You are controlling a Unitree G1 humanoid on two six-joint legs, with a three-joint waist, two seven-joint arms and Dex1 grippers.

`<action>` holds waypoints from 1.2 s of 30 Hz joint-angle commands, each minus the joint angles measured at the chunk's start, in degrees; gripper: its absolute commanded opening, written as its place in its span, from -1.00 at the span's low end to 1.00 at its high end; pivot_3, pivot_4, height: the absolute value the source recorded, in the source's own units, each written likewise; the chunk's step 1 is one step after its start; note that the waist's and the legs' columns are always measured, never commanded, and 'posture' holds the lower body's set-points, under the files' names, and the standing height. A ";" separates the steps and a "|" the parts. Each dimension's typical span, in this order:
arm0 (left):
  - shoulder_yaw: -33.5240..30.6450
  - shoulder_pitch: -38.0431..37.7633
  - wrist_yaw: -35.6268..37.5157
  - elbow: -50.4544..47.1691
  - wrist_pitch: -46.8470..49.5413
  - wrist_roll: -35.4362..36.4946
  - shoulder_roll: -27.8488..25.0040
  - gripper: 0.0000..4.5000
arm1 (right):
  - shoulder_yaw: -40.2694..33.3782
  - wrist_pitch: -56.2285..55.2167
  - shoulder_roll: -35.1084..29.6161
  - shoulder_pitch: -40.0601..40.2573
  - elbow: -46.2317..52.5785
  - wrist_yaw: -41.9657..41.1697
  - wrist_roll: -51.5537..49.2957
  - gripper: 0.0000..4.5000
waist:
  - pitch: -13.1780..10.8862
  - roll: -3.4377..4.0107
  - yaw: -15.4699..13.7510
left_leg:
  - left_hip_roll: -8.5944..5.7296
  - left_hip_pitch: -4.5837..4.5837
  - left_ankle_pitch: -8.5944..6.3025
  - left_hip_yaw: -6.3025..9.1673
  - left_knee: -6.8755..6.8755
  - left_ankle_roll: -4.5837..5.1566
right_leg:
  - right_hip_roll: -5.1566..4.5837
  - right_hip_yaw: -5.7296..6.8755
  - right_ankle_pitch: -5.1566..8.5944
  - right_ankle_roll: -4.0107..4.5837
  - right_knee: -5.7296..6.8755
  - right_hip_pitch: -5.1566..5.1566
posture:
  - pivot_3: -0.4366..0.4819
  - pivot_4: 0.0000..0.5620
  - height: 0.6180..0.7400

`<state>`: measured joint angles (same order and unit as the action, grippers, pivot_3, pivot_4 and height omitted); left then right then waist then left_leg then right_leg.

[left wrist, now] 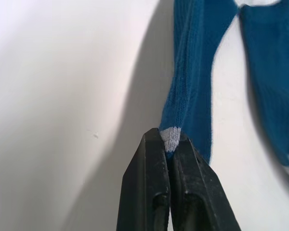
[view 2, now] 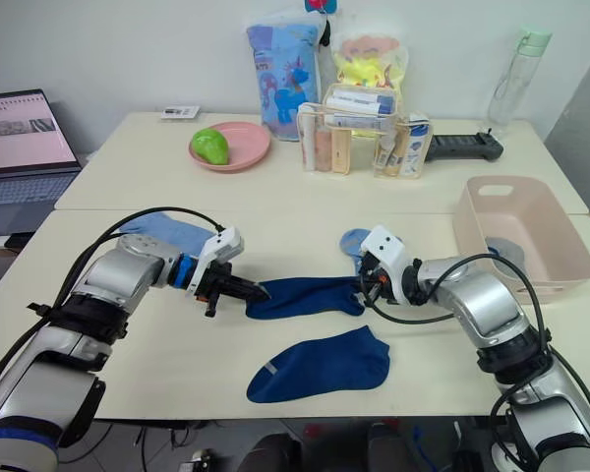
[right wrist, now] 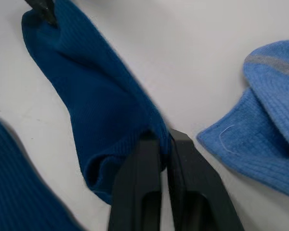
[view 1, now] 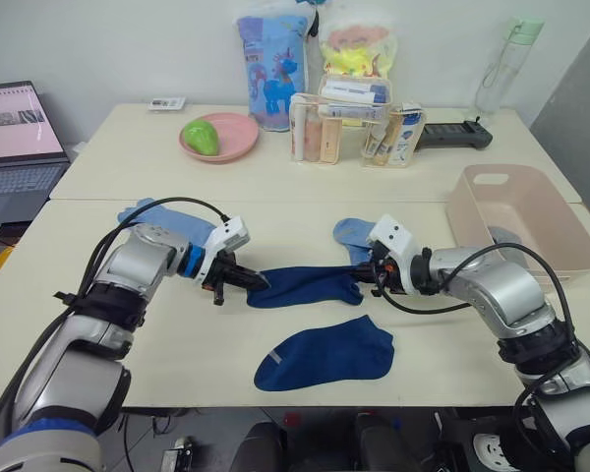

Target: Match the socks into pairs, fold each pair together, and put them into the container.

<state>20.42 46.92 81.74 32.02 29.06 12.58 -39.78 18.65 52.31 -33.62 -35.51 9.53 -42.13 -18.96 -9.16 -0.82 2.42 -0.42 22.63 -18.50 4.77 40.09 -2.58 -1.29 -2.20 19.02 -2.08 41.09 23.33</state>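
Navy sock [view 1: 305, 286] pinched between both tools, light blue socks plainly visible.

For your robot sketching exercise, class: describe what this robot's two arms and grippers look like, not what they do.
Both arms have rounded silver-grey metal shells with black joints and looping black cables. Each wrist carries a small white box; the left wrist also has a blue ring. The left gripper and right gripper each end in two slim, tapering black fingers.

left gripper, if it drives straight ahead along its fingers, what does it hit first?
The navy sock it is already pinching, stretched ahead of the left gripper. Beyond that, the line runs roughly toward the right gripper holding the other end, though depth is uncertain.
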 commanded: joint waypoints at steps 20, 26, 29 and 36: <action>-21.69 -15.99 -17.73 -19.86 10.07 8.73 2.25 1.00 | -16.69 -2.63 4.41 19.68 18.18 10.20 -3.83 1.00 | 0.14 -0.04 0.59 | 0.03 0.12 0.01 0.29 0.05 -0.01 | -0.05 -0.08 0.00 0.00 0.08 -0.03 | -0.05 -0.47 0.39; -21.62 -18.48 -27.42 -19.56 5.83 5.71 7.65 1.00 | -15.90 -1.57 11.57 21.64 15.39 17.53 -2.53 1.00 | 0.14 -0.05 0.24 | 0.00 0.09 0.01 0.28 0.15 -0.01 | -0.05 -0.06 -0.01 0.00 0.17 -0.04 | -0.05 -0.47 0.39; -20.19 -19.34 -27.91 -19.15 4.78 5.34 9.23 0.91 | -15.63 -1.71 14.97 21.36 11.58 20.24 -1.60 1.00 | 0.15 -0.07 0.17 | -0.02 0.09 0.02 0.22 0.15 -0.03 | -0.05 -0.07 -0.01 0.00 0.15 -0.05 | -0.05 -0.47 0.39; -18.03 -21.20 -28.63 -20.84 5.41 4.42 9.73 0.07 | -14.21 -1.02 15.47 20.02 9.74 20.01 -0.75 0.14 | 0.19 -0.06 0.18 | -0.03 0.02 0.02 0.16 0.15 -0.03 | -0.04 -0.06 -0.01 0.00 0.15 -0.08 | -0.05 -0.47 0.39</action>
<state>0.80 27.05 52.91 12.18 33.53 16.98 -30.42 3.82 51.20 -17.86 -15.03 17.69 -21.37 -19.14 -8.97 -0.88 2.60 -0.45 22.64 -18.48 4.93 40.23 -2.61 -1.33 -2.27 19.01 -2.09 41.24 23.24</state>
